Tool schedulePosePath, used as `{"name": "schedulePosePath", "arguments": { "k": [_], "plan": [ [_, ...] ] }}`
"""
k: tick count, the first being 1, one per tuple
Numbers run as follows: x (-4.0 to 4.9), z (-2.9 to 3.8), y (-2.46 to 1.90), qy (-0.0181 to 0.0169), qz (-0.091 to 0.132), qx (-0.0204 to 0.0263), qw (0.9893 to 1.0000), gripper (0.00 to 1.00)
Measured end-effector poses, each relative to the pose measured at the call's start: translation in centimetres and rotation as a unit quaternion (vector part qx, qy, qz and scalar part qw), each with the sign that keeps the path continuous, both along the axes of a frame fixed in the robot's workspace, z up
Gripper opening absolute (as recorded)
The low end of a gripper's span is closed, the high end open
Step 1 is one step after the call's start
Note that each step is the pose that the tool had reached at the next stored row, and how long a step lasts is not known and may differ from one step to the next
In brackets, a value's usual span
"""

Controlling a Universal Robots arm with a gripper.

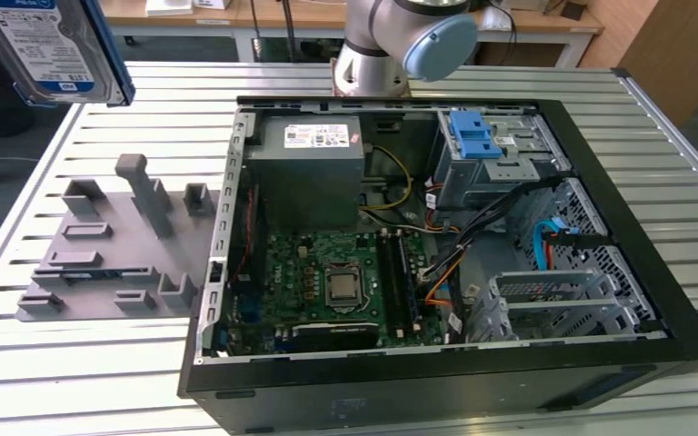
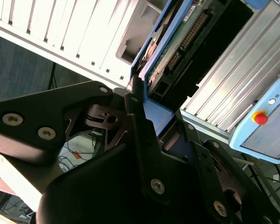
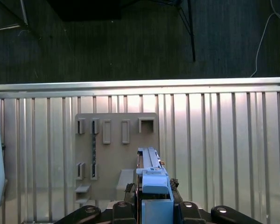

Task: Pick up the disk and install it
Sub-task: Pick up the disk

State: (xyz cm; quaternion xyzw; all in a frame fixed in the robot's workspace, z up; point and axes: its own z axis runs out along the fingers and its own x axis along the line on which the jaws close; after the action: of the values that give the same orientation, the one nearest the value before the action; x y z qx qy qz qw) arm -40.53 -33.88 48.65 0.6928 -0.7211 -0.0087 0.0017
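Hovering above slatted table [image 1: 143,100] | keeping toward the exterior view's left of open computer case [image 1: 640,300] | over grey slotted holder [image 1: 106,263] | carrying disk [image 1: 58,50] raised well clear, likely for unobstructed transfer | clamping its blue frame between fingers of gripper [image 2: 154,112]

Silver-grey arm [image 1: 371,41] with pale blue joint cap [image 1: 440,45]; end effector [image 2: 154,112] seemingly matte black linkages, silver screws.

Exterior view evenly bright under overhead light; mild glare on table [image 1: 507,80] slats; computer case [image 1: 658,272] interior shadowed toward 9 o'clock; tool [image 2: 154,109] underexposed.
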Motion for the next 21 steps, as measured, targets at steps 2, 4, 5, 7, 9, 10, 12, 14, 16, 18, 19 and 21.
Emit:
{"name": "schedulePosePath", "arguments": {
  "k": [2, 4, 5, 7, 9, 10, 12, 14, 16, 18, 19, 21],
  "plan": [
    [0.08, 0.00, 0.00, 0.0000, 0.000, 0.0000, 1.0000, 0.36],
    [0.18, 0.00, 0.00, 0.0001, 0.000, 0.0000, 1.0000, 0.36],
    [0.24, 0.00, 0.00, 0.0000, 0.000, 0.0000, 1.0000, 0.36],
    [0.35, 0.00, 0.00, 0.0000, 0.000, 0.0000, 1.0000, 0.36],
    [0.46, 0.00, 0.00, 0.0000, 0.000, 0.0000, 1.0000, 0.36],
    [0.53, 0.01, 0.00, 0.0001, 0.000, 0.0000, 1.0000, 0.36],
    [0.65, 0.00, 0.00, 0.0000, 0.000, 0.0000, 1.0000, 0.36],
    [0.80, 0.00, 0.00, 0.0000, 0.000, 0.0000, 1.0000, 0.36],
    [0.93, 0.00, 0.00, 0.0000, 0.000, 0.0000, 1.0000, 0.36],
    [1.08, 0.00, 0.00, 0.0000, 0.000, 0.0000, 1.0000, 0.36],
    [1.15, 0.00, 0.00, 0.0000, 0.000, 0.0000, 1.0000, 0.36],
    [1.31, 0.00, 0.00, 0.0000, 0.000, 0.0000, 1.0000, 0.36]
  ]
}}
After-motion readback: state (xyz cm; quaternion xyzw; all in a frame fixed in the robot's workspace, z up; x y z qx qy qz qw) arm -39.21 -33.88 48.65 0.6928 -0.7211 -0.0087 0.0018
